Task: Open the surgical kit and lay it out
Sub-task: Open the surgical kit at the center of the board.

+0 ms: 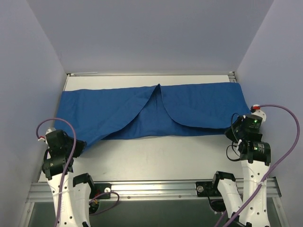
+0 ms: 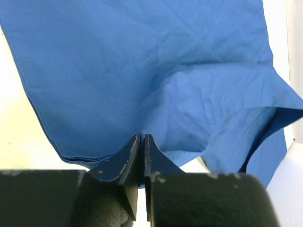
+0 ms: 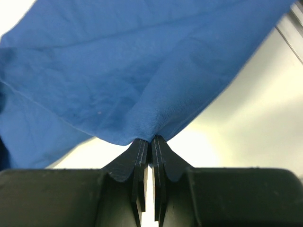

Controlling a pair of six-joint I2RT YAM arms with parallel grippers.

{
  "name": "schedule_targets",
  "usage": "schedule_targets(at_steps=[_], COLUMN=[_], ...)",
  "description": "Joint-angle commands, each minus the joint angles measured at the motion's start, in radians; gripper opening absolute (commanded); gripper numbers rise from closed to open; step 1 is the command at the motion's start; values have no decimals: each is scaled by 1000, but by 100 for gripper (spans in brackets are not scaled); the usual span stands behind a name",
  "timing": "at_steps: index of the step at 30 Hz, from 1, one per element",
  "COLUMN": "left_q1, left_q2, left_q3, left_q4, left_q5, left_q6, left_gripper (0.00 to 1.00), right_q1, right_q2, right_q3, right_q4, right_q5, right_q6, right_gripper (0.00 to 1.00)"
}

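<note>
One blue cloth (image 1: 189,109) lies spread across the far half of the white counter (image 1: 156,158), reaching from the left wall almost to the right wall. Two folded flaps of it meet in a raised crease at the middle of the far edge. The left flap slants down toward the near left corner, and the right flap curves down toward the near right corner. Two arms stand at the near edge, one at each side, and each reaches to its own near corner of the cloth. The left end effector (image 2: 143,137) has its two fingers nearly together with only a thin slit between them, and a small bit of the cloth's edge sits at the tips. The right end effector (image 3: 150,139) is pinched narrow on a gathered point of the cloth, which rises from the tips in tight pleats. Two purple cables are in view: one (image 1: 52,122) loops over the left arm, the other (image 1: 289,123) arcs over the right arm. One small green light (image 1: 255,120) glows on the right wrist. One metal rail (image 1: 156,190) runs along the near edge between the two bases.
</note>
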State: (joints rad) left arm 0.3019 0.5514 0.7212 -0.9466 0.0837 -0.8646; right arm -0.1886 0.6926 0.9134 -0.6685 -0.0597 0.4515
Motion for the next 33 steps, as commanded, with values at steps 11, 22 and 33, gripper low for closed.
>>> schedule_targets(at_steps=[11,22,33], left_q1=[-89,-178,-279], left_q2=[-2,122,52], left_q3=[118,449,534], left_q4=[107,-18,-23], left_q5=[16,-269,-479], left_q6=[113,269,348], left_gripper=[10,6,11], right_q1=[14,43,151], right_q2=[10,4,-198], right_q3=[211,412,513], right_q4=[-407,-510,-505], right_q5=[178,290,642], right_q6=[16,6,122], right_gripper=[0,0,0])
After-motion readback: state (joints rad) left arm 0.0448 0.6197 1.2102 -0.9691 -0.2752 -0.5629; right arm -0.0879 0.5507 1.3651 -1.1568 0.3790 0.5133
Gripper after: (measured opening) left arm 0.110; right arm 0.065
